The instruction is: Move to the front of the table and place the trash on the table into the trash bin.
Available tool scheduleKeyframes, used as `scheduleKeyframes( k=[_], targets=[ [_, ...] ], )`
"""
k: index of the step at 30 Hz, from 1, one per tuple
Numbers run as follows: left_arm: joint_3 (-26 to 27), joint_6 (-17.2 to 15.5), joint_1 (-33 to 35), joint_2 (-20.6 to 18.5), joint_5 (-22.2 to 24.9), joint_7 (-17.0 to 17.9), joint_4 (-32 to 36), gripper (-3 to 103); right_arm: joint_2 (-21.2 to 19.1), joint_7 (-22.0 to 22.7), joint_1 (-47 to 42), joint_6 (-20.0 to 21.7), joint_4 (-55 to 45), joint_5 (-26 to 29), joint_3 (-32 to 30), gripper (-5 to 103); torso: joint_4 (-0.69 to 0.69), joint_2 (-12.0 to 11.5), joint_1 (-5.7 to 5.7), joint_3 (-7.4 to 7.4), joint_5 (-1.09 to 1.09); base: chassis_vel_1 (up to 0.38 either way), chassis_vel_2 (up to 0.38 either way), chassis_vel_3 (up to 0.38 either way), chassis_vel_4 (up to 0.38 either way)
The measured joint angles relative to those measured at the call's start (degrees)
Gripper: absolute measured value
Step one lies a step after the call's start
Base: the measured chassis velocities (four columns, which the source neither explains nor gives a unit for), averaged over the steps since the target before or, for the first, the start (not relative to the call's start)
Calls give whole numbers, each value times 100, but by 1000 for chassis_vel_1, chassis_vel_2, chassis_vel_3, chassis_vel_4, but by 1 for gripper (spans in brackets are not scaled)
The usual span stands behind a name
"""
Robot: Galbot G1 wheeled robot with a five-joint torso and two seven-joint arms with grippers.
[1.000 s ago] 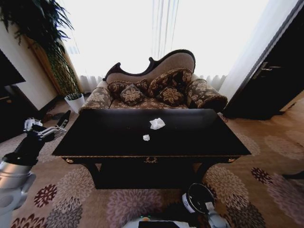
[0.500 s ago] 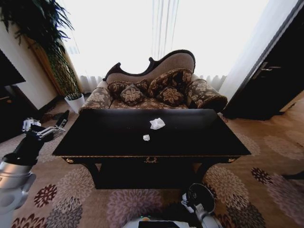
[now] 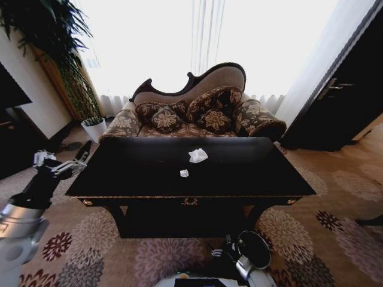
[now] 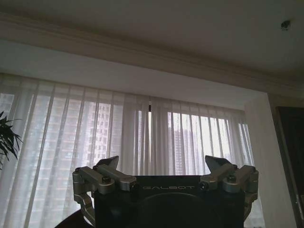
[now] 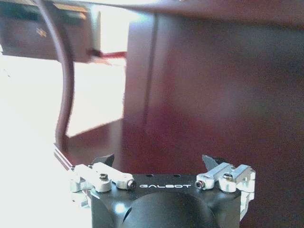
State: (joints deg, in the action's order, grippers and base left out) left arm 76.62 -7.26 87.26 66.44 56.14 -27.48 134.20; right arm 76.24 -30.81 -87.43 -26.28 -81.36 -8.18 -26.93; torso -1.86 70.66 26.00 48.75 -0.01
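Left gripper [image 4: 164,167], jaws apart, before curtains [image 4: 118,133]

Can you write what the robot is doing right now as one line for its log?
left claw: open, raised off table's left end | right claw: open, low | tissue, scrap: on table, untouched

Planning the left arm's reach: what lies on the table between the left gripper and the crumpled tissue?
In the head view, bare glossy table top separates the left gripper from the crumpled tissue; the small white scrap lies nearer the front edge.

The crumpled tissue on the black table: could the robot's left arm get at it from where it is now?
Probably yes: the left end effector, open, hangs off the table's left end, and nothing stands between it and the crumpled tissue.
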Motion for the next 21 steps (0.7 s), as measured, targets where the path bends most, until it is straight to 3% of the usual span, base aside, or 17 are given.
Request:
scheduleKeyframes(
  k=[6,21],
  targets=[
    [179,-5,-37,-80,138,4,-95,100,26,-340,-395,-68,-588,39,59,100,0,0,0,0,-1,0,0,0,0],
    [-24,-17,-43,52,-67,19,-83,100,-23,-921,-1293,-176,-2455,1064,-24,100,-1,0,0,0,0,0,0,0,0]
  ],
)
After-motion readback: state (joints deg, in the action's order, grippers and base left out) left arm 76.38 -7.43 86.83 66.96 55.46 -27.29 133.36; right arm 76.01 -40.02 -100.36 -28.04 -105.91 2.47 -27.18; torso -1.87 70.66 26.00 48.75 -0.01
